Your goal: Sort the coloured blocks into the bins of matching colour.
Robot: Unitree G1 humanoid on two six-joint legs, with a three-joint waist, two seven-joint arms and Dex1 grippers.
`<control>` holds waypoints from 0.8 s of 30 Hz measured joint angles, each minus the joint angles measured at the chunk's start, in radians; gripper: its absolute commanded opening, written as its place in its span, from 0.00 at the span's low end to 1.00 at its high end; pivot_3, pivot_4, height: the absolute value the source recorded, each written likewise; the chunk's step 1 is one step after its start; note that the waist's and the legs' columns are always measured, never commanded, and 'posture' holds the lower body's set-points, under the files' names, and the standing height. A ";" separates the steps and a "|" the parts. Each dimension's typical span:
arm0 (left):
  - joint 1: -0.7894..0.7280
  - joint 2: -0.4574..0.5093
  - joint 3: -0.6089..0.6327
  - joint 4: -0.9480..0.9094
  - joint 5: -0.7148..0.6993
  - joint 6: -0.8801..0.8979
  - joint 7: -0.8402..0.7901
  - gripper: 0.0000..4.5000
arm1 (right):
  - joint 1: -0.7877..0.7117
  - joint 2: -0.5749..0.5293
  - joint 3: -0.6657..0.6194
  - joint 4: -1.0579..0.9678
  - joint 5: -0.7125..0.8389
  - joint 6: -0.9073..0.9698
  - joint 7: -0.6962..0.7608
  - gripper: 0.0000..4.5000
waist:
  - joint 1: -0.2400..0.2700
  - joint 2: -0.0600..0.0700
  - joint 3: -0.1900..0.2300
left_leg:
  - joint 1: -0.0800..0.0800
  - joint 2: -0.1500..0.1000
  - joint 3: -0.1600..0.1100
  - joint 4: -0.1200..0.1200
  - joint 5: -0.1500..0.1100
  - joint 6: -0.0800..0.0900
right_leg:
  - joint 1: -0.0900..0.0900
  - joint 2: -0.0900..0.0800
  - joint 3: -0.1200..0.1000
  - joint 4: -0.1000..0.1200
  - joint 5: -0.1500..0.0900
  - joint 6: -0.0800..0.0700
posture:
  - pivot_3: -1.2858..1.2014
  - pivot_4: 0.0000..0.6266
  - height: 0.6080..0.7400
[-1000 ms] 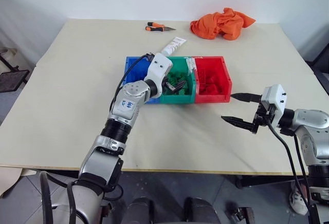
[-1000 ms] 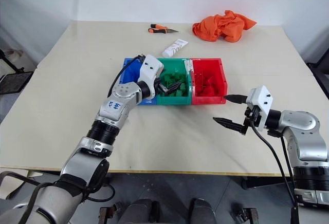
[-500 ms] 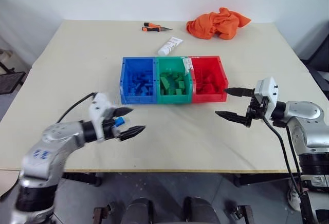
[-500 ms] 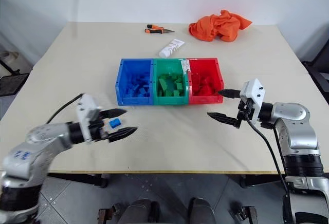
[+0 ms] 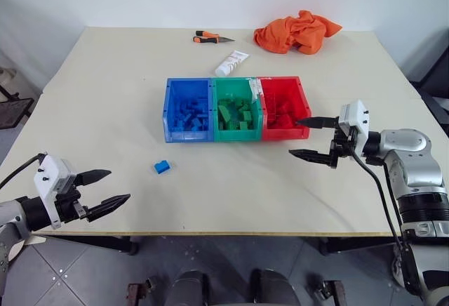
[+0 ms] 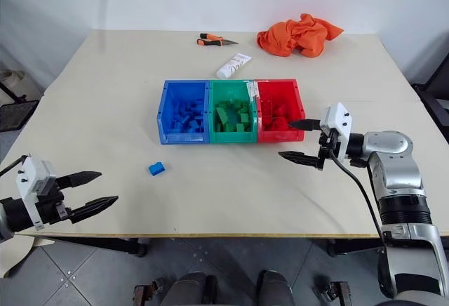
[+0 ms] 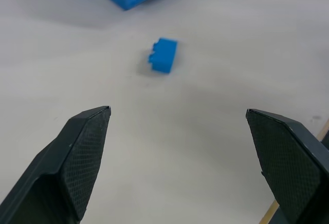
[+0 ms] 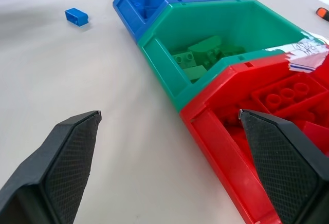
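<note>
Bins, 3, joined in 1 row at the table's centre, long axis of the row running left to right: blue bin at the left, green bin in the middle, red bin at the right. Each is a rectangular open-topped tray with its own long axis running front to back. Each holds studded bricks of its own colour.

Blue block, 1, loose on the bare tabletop in front of the blue bin and apart from it. Small studded brick, lying on its side; in the head views its long axis runs slightly askew to the table's front edge.

Left gripper, at the near left edge of the table, fingers spread wide, empty, pointing toward the blue block, well short of it.

Right gripper, just in front of the red bin's right front corner, fingers spread wide, empty, pointing left along the front of the row.

Other items, far side of the table: white tube, orange-handled pliers, orange cloth.

View notes: the right wrist view shows the studs on the red bricks and green bricks and a strip of tape on the red bin's rim. The left wrist view shows the blue block's stepped end and the blue bin's corner.
</note>
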 measured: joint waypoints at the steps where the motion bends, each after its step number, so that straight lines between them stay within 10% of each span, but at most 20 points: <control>1: -0.010 0.000 -0.014 0.008 0.004 -0.005 0.001 1.00 | 0.000 0.000 0.000 0.000 0.000 0.000 0.000 1.00 | 0.000 0.000 0.000 | 0.000 0.000 0.000 0.000 0.000 0.000 | 0.000 0.000 0.000 0.000 0.000 0.000 | 0.52 0.24 1.00; 17: -0.522 -0.103 -0.447 0.511 0.247 -0.245 0.031 1.00 | 0.069 -0.005 -0.012 -0.081 0.001 0.029 -0.032 1.00 | -0.001 -0.001 -0.001 | 0.000 0.000 0.003 0.000 0.000 0.000 | -0.002 0.001 -0.001 0.004 0.000 0.000 | 0.52 0.24 1.00; 24: -0.599 -0.141 -0.489 0.617 0.280 -0.346 0.000 0.57 | 0.097 -0.015 -0.025 -0.139 0.011 0.050 -0.054 1.00 | 0.006 -0.001 -0.001 | 0.000 -0.001 0.003 0.001 0.000 0.001 | -0.002 0.001 -0.001 0.005 0.001 0.001 | 0.52 0.24 1.00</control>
